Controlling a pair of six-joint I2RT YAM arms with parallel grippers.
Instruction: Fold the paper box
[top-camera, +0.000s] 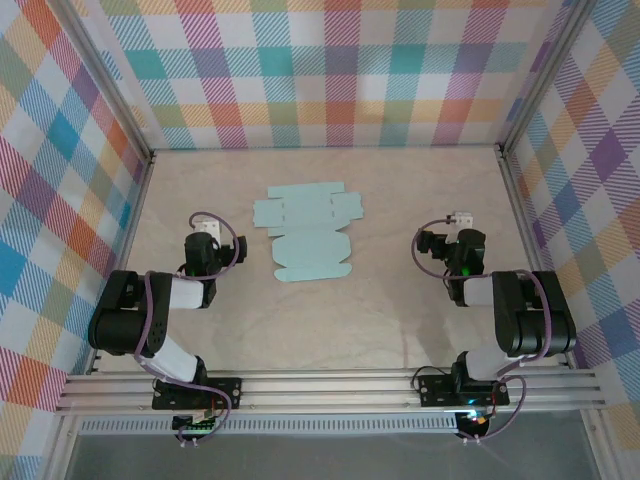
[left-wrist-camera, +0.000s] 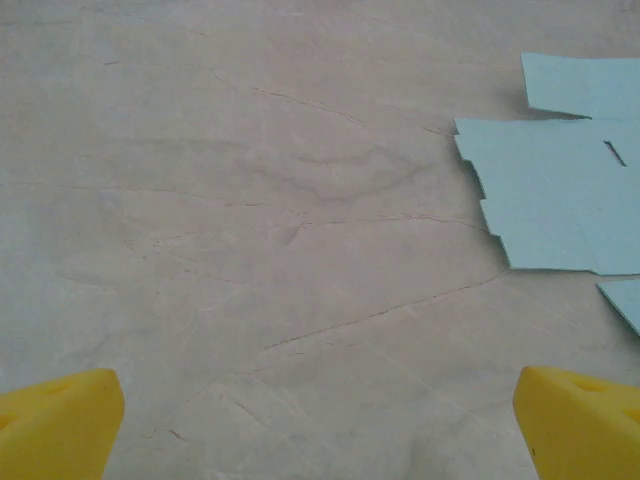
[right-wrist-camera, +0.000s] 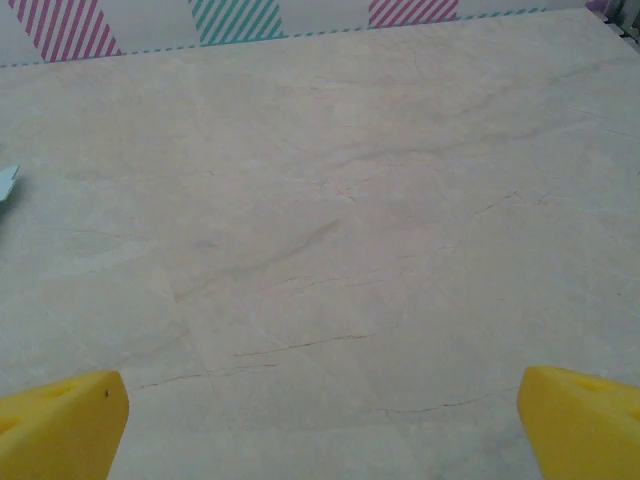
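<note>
The paper box (top-camera: 308, 232) lies flat and unfolded in the middle of the table, a pale mint-teal die-cut sheet with flaps and tabs. Its left flaps (left-wrist-camera: 560, 190) reach into the right side of the left wrist view, and a small corner (right-wrist-camera: 5, 185) peeks in at the left edge of the right wrist view. My left gripper (top-camera: 204, 226) rests to the left of the sheet, open, with bare table between its yellow fingertips (left-wrist-camera: 60, 425). My right gripper (top-camera: 462, 222) sits to the right of the sheet, also open and holding nothing, yellow fingertips (right-wrist-camera: 585, 420) wide apart.
The table (top-camera: 380, 310) is a pale marbled surface enclosed by plaid walls (top-camera: 330, 70) at the back and both sides. An aluminium rail (top-camera: 330, 390) carries both arm bases along the near edge.
</note>
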